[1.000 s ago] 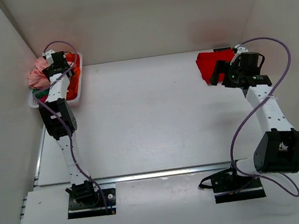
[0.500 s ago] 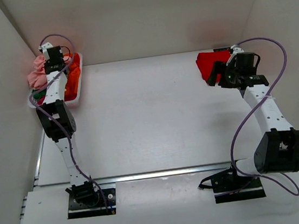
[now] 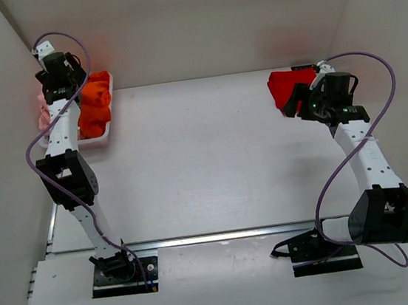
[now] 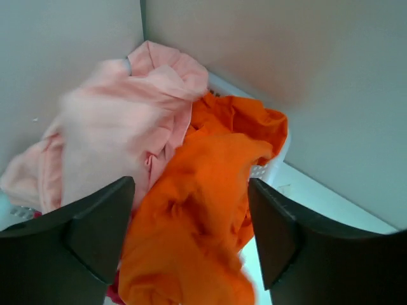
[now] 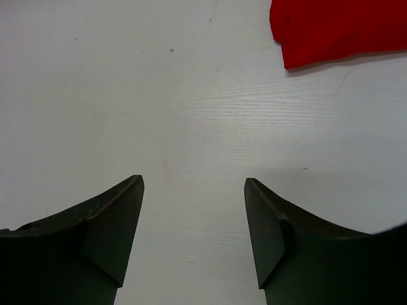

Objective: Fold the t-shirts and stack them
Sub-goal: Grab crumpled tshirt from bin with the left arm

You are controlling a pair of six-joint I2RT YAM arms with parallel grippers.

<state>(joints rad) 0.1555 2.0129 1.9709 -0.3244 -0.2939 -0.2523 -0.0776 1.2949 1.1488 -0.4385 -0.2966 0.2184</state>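
Only the left wrist view shows the left gripper [image 4: 191, 190] spread open, empty, above the bright orange cloth t-shirt [image 4: 210, 159], which lies against a pale pink cloth t-shirt [image 4: 114, 127] in the white plastic mesh basket [image 4: 280, 152]; overhead, that basket sits cornered between walls at 10 o'clock; right gripper [image 5: 194, 184] open over the white surface [image 5: 191, 95], red cloth t-shirt [image 5: 337, 25] at 1 o'clock.

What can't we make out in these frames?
1. Basket contents: in the left wrist view, the orange t-shirt and pink t-shirt cover them; in the top view, the left arm crosses over.
2. Red t-shirt: cut off by the top edge in the right wrist view; in the top view, the right gripper hides its right side.
3. Orange t-shirt's lower end: blurred and cut off by the bottom edge in the left wrist view.
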